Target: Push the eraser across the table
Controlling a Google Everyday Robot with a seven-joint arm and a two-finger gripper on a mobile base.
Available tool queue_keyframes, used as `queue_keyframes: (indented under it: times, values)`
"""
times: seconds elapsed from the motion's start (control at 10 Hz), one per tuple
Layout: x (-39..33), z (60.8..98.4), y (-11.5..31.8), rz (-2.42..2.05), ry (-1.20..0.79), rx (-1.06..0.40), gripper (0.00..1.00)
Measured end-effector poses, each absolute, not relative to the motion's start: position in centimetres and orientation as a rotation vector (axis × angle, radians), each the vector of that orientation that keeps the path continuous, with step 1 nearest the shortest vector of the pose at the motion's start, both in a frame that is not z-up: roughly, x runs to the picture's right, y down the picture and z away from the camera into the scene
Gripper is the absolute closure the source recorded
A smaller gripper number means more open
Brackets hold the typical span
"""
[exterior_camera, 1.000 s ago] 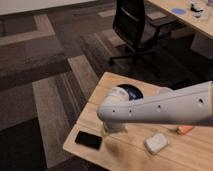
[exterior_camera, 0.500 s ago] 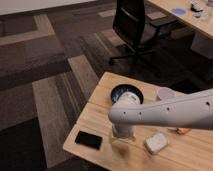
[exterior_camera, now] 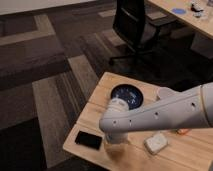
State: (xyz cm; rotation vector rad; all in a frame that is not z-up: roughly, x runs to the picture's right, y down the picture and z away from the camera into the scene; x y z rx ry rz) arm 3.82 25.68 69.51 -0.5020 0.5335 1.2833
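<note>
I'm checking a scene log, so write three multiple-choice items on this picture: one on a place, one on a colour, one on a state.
1. Where on the table is the eraser?
A) at its far edge
B) at its near corner, picture left
C) at its middle

2. What colour is the dish?
A) red
B) green
C) dark blue

3. How does the eraser lie?
A) flat on the wood
B) standing on end
C) held in the air

Answers:
1 B, it lies by the near edge at picture left.
2 C, its inside shows dark blue.
3 A, it rests flat, with the tool just beside it at picture right, low over the table.
</note>
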Motion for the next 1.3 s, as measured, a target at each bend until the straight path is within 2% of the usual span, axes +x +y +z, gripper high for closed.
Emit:
queue_keyframes:
  times: [0.4,0.8,1.3]
  values:
    - [1.1,69.8,25.1,1.227,0.509,-0.480,0.35]
    - [2.6,69.3,25.1,1.266,0.524,-0.461,0.35]
    - [3.7,70.6,26.1,1.295,0.565,-0.469,0.35]
